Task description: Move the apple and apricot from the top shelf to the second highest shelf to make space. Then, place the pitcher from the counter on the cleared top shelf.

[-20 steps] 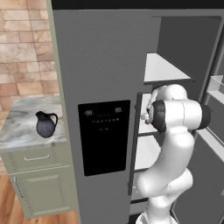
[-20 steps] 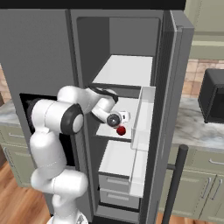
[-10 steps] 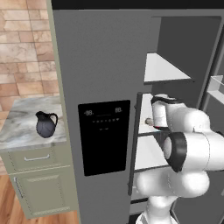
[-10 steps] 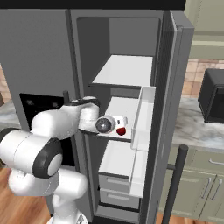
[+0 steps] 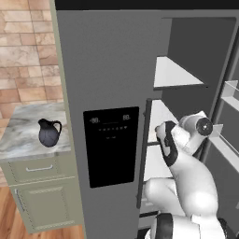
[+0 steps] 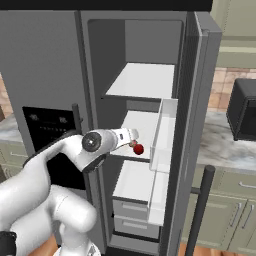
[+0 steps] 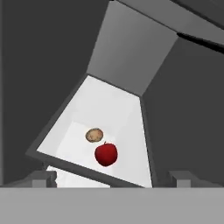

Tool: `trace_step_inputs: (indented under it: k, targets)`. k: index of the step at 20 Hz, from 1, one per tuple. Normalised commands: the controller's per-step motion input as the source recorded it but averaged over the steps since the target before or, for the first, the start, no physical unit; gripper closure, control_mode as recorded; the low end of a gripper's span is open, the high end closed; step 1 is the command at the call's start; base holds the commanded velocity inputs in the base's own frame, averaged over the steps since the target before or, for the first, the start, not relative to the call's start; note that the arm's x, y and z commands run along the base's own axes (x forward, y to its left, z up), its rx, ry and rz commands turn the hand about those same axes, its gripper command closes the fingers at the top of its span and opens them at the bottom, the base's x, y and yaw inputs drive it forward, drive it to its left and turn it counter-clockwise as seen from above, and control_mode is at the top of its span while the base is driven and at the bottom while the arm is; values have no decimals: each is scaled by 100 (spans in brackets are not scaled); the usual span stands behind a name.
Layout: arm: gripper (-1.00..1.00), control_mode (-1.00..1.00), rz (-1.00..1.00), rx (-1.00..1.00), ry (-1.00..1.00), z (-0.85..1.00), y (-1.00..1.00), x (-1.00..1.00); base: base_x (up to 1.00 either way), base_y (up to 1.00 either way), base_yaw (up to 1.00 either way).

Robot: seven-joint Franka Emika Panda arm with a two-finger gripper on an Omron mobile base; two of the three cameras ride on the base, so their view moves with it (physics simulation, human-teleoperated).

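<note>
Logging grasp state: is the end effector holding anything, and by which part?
Nothing is held. The end effector is open, short of the apple and apricot lying on the shelf.

Arm bent low, fingers (image 7: 43, 178) wide apart

No readable text anywhere. The black dispenser panel (image 5: 111, 145) on the fridge door (image 5: 107, 74) has faint pale digit-like marks and a dotted row, too blurred to make out.
</note>
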Motion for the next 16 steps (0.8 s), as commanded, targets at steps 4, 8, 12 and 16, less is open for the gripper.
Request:
trace_step_inputs:
  k: [4,8,12,16]
  targets:
    - [-100,-100,-1,-5,23,100,-43,-86,0,0,0]
    - [-100,-100,0,-6,27,89,-36,-95,0,0,0]
    - [-100,-100,3,-13,9,6,18,-90,0,0,0]
    - [-100,-100,2,-3,0,-26,75,-32,0,0,0]
